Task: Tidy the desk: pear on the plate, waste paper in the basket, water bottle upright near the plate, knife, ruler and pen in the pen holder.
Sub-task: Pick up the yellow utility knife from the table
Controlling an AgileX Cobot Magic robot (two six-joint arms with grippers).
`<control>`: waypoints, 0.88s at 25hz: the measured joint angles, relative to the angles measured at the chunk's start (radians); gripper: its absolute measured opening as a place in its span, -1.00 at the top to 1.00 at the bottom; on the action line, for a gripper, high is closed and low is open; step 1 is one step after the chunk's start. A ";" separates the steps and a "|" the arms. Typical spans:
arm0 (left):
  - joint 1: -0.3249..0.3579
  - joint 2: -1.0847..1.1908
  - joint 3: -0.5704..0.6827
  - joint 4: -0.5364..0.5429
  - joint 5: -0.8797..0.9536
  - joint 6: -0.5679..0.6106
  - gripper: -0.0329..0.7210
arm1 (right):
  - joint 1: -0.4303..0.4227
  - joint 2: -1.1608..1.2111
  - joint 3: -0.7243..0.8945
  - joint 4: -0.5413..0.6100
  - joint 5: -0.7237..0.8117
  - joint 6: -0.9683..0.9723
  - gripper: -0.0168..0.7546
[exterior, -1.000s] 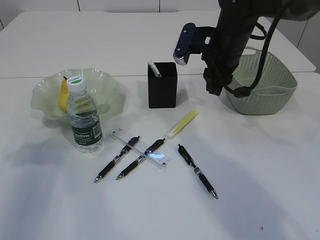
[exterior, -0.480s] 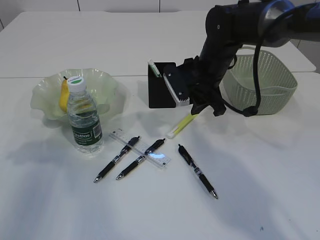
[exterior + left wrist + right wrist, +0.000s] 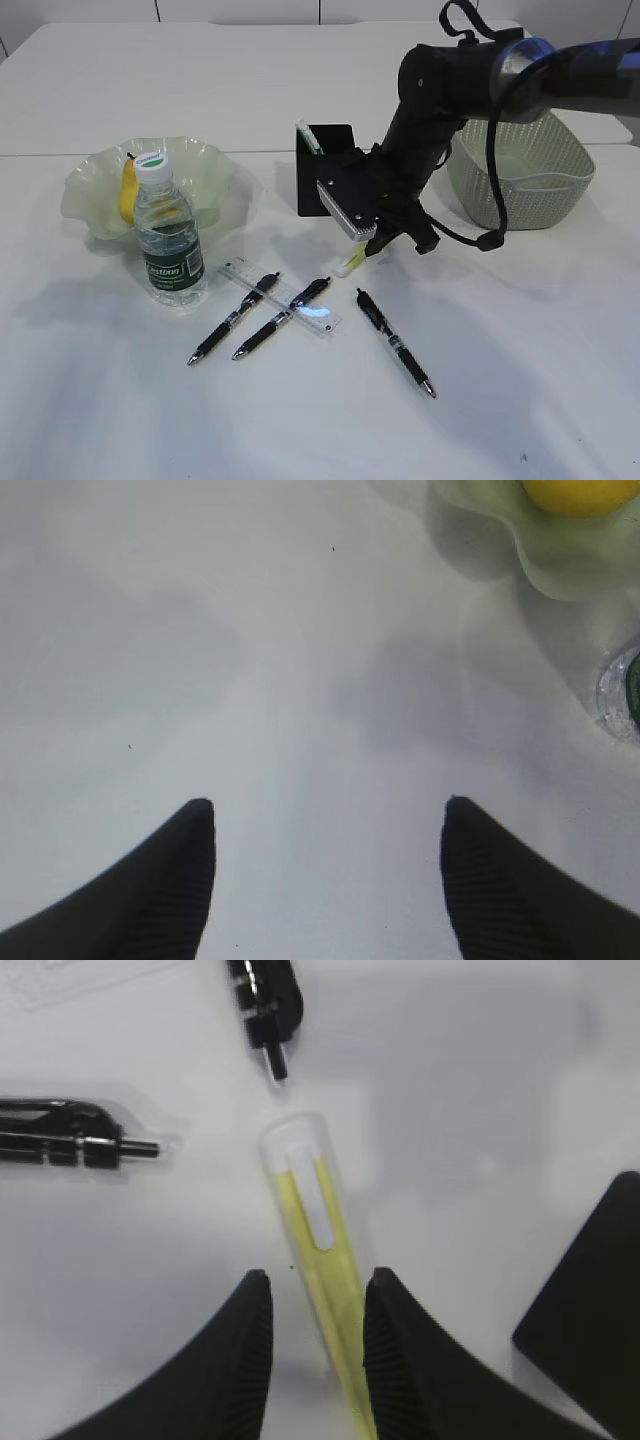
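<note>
Straddling the slim yellow-and-clear utility knife, your right hand stands partly spread, a finger on each side of the body, and nothing shows it pinching yet. The knife lies flat on the white bench, its clear tip at 12 o'clock in the right wrist view, just short of a black click pen; the matte black square pen holder stands close by at 4 o'clock.

Risks, as a judgement: the knife's smooth narrow body may skid or pivot if you close off-centre; a low pass could nudge the neighbouring pens; the holder may tip as you lift past it.

Your left hand hangs wide apart and empty near the wavy pale-green glass plate, where the yellow pear rests.
</note>
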 joint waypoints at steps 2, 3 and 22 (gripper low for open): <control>0.000 0.000 0.000 0.000 0.000 0.000 -0.41 | 0.000 0.014 -0.021 0.011 0.000 -0.011 0.34; 0.000 0.000 0.000 0.000 0.000 0.000 -0.41 | 0.000 0.025 -0.037 0.017 0.000 -0.014 0.34; 0.000 0.000 0.000 0.000 -0.007 0.012 -0.41 | -0.051 0.085 -0.128 0.060 0.115 -0.042 0.34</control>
